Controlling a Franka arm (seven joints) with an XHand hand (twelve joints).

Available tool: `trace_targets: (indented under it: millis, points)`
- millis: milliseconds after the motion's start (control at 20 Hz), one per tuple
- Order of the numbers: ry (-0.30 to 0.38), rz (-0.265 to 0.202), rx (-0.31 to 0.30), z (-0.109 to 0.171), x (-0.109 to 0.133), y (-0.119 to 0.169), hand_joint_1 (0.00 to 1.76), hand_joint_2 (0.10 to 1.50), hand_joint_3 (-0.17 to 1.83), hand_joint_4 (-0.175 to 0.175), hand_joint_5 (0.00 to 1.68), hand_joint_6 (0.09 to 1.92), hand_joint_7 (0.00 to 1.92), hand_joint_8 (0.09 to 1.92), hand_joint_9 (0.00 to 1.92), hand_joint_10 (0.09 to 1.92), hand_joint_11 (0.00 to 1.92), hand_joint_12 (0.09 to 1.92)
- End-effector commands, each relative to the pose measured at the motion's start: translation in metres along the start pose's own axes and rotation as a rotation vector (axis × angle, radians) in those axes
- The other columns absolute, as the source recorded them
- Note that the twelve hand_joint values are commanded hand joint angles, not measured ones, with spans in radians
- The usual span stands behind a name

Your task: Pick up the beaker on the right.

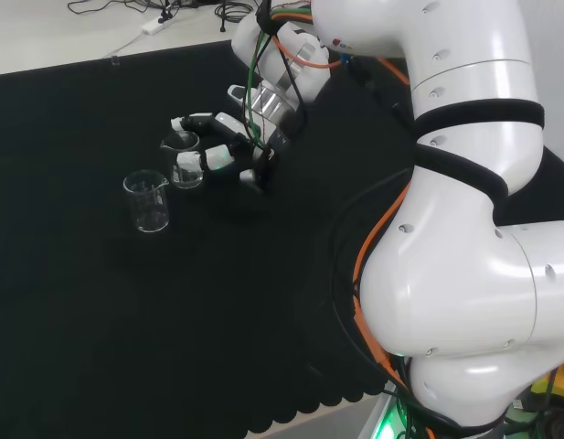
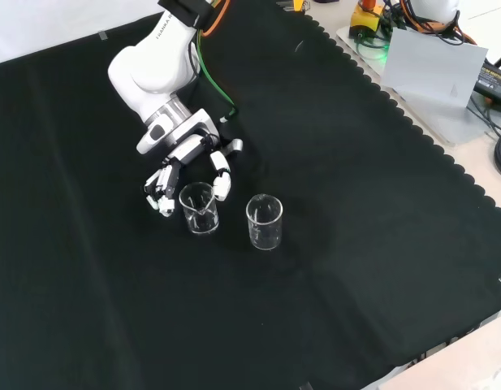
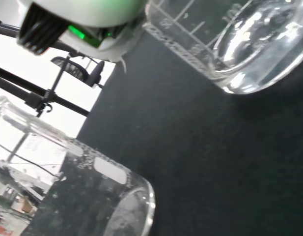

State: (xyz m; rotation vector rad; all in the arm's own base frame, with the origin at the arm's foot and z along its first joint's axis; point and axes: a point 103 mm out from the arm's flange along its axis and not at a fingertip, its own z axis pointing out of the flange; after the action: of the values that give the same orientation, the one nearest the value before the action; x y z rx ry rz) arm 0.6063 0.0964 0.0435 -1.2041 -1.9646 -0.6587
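Two clear glass beakers stand upright near the middle of the black cloth (image 2: 380,244), well away from its scalloped edge. In the front view the hand (image 2: 189,166) reaches from the top, its fingers (image 2: 222,183) curved on either side of the left beaker (image 2: 199,208) without plainly touching it; the right beaker (image 2: 265,221) stands free just beside. The head view sets the flanked beaker (image 1: 186,160) nearer the arm (image 1: 464,229) and the free one (image 1: 147,201) toward the cloth's near edge. The wrist view adds printed graduations on one beaker's wall (image 3: 200,44).
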Motion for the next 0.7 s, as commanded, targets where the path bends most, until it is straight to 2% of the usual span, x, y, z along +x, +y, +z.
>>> trace_targets:
  millis: [50,700]
  points:
    - [0.013,-0.011,-0.002,0.003,0.003,0.002,0.98,0.52,0.67,-0.055,0.51,0.19,0.45,0.64,0.5,0.59,0.0,1.29]
    - [0.051,-0.007,0.0,0.014,0.002,0.006,0.99,0.52,0.67,-0.056,0.49,0.2,0.42,0.63,0.5,0.58,0.0,1.28]
